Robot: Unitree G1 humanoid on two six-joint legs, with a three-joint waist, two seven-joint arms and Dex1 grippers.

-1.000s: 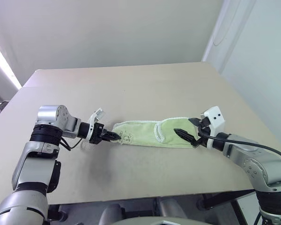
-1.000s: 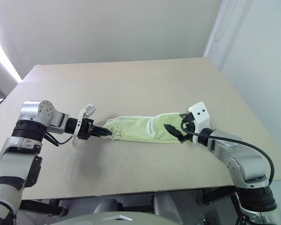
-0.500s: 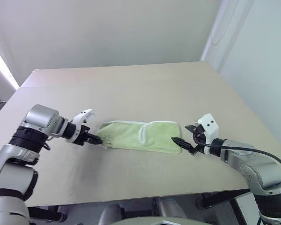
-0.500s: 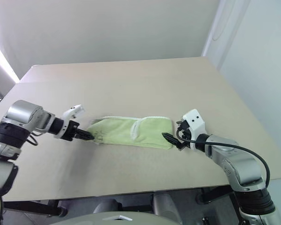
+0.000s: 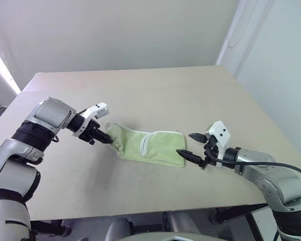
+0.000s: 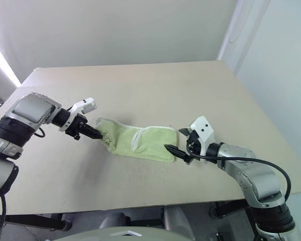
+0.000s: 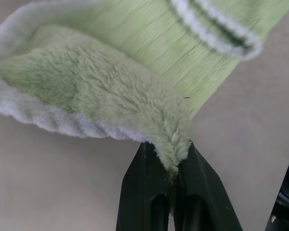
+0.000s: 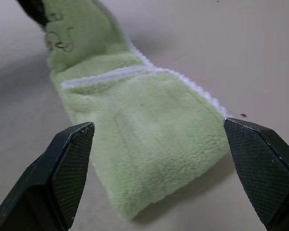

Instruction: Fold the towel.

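Note:
The light green towel lies as a folded strip across the middle of the tan table, with white edging and a dark emblem near its left end. My left gripper is shut on that left end, which is lifted and curled up off the table; the pinched terry edge sits between its black fingers. Just off the towel's right end, my right gripper stands open low over the table, pointing at the cloth, with its wide-spread fingers touching nothing.
The table's right edge runs close to a white wall. A seam crosses the tabletop at the far left. Bare tabletop lies beyond the towel and in front of it.
My left gripper has rolled and raised the towel's left end, dragging the towel to the left, and the strip is shorter and slanted. The right gripper, still open, has drawn slightly back and left.

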